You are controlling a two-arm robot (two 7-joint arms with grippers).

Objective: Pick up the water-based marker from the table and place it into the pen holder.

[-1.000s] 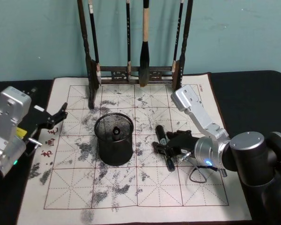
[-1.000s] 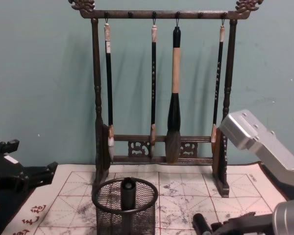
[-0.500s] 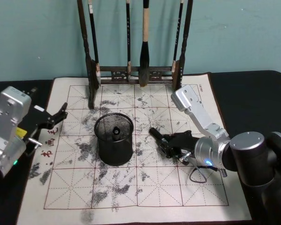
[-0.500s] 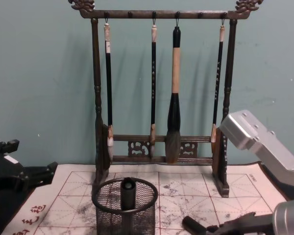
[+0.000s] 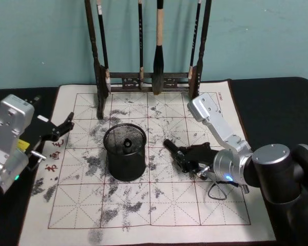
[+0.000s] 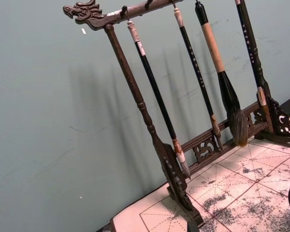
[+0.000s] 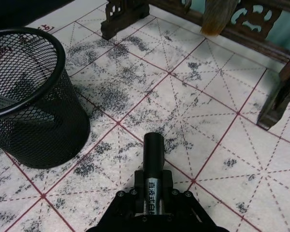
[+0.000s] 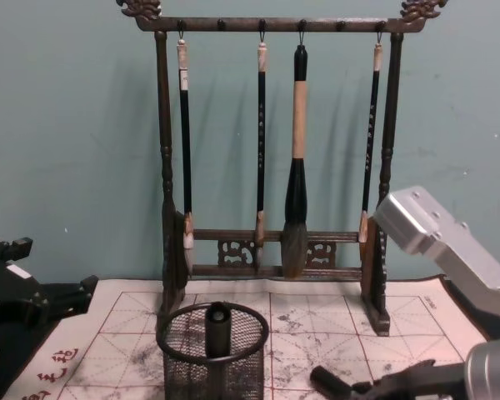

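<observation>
The water-based marker (image 7: pixel 153 157), a black barrel with a label, is clamped in my right gripper (image 7: pixel 152 199), which is shut on it. It is still down at the mat, its free end (image 5: pixel 169 145) pointing back and left past the pen holder (image 5: pixel 125 154), about a hand's width to that cup's right. The pen holder is a black mesh cup (image 7: pixel 34 104) standing upright mid-mat, with a dark pen-like cylinder (image 8: pixel 217 327) inside it. In the chest view the marker's end (image 8: pixel 323 381) sticks out of the right gripper (image 8: pixel 375 387) low at the right. My left gripper (image 5: pixel 61 129) hangs open over the mat's left edge.
A tall dark wooden brush rack (image 5: pixel 149 77) with several hanging brushes stands along the mat's far edge (image 6: pixel 183 193). The ink-stained gridded mat (image 5: pixel 159 205) covers the black table. Bare mat lies in front of the holder and between it and the rack.
The marker lay flat on the mat a second ago; my right gripper has since shut on it and swung it so its end points back and left past the holder. In the last half second almost nothing moved.
</observation>
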